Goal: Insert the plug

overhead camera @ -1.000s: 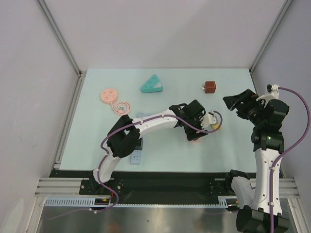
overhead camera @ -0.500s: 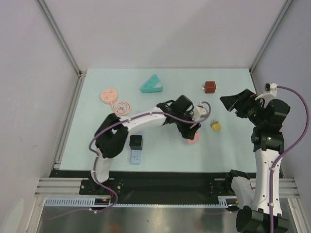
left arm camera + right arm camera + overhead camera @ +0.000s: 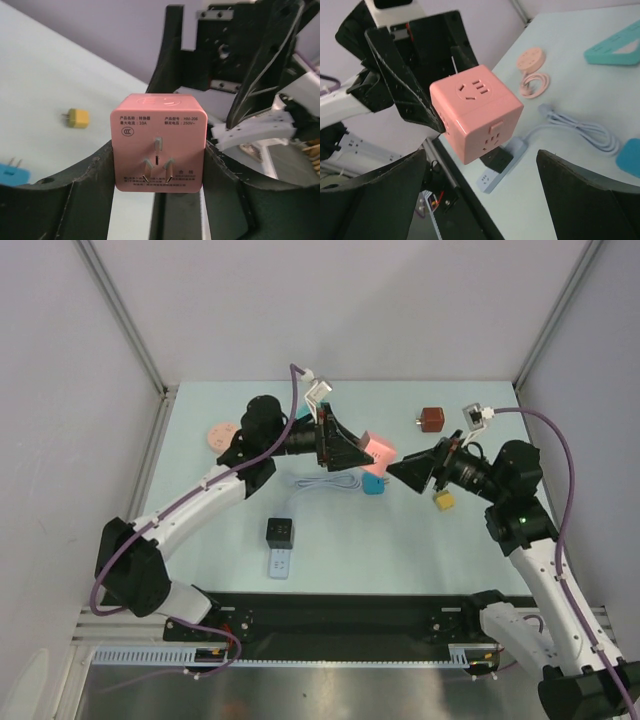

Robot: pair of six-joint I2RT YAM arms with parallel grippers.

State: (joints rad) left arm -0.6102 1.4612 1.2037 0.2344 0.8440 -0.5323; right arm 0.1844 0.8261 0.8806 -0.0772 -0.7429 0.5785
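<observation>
The plug is a pink cube adapter (image 3: 378, 452) with three metal prongs on one face (image 3: 158, 142) and sockets on its other faces (image 3: 477, 112). My left gripper (image 3: 366, 452) (image 3: 159, 167) is shut on it, one finger on each side, holding it raised above the middle of the table. My right gripper (image 3: 405, 472) (image 3: 480, 165) faces the cube from the right, close to it, jaws wide open and not touching it. A pale blue power strip (image 3: 280, 564) (image 3: 502, 172) lies at the near left with a black cube (image 3: 280, 531) plugged into it.
A yellow plug (image 3: 444, 500) and a blue plug (image 3: 374, 485) lie under the grippers beside a coiled pale cable (image 3: 325, 482). A brown cube (image 3: 431, 419) sits at the back right. A pink disc (image 3: 219, 434) and a teal triangular strip (image 3: 615, 47) lie at the back left.
My left arm has lifted the pink cube off the table and swung it back and up. My right arm has reached left toward it, and its jaws have widened.
</observation>
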